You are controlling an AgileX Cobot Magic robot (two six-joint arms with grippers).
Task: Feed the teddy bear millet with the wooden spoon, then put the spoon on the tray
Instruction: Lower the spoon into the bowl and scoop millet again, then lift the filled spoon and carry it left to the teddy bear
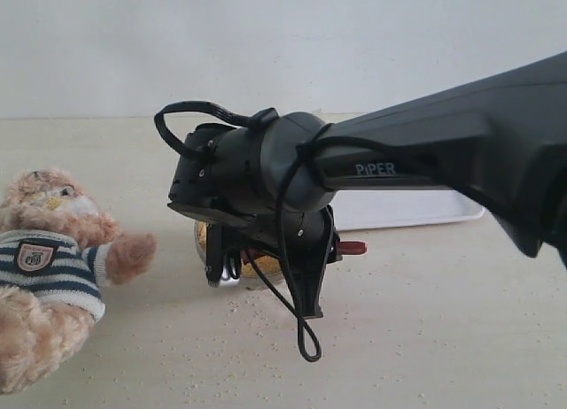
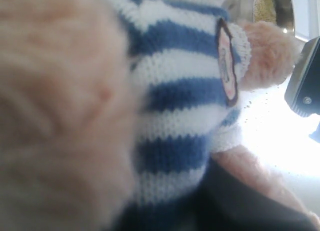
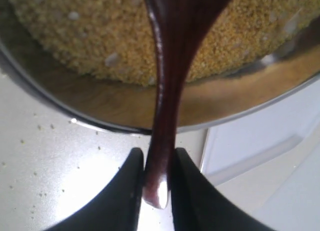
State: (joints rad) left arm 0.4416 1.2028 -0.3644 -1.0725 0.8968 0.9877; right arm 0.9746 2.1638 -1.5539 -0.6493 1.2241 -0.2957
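Pale counter (image 1: 425, 338), grain-strewn: your right fingers (image 3: 120, 201) clamp the wooden spoon (image 3: 165, 106) by its handle, bowl at the millet (image 3: 75, 36). Scoop shallow and lift level toward the teddy bear (image 1: 53, 250). Whether your left fingers are open or closed cannot be told.

The teddy bear (image 1: 35, 338) is showing long, fluffy light-brown plush, soft and matt. Its striped shirt (image 2: 175, 96) is reading as chunky ribbed knit yarn, with a flat crest badge (image 2: 226, 61) on it. The wooden spoon (image 3: 167, 91) is gleaming dark reddish-brown, smooth and glossy, and its handle is catching a bright highlight. The millet (image 3: 100, 36) is looking dry, grainy and matt, while the steel bowl (image 3: 90, 103) is shining like polished metal. The right pincer (image 3: 157, 191) is appearing as smooth, matt black plastic, as is the arm casing (image 1: 461, 143). The tray (image 1: 399, 210) is looking smooth and white, and the counter (image 1: 443, 338) is showing a pale, finely speckled, faintly glossy surface.
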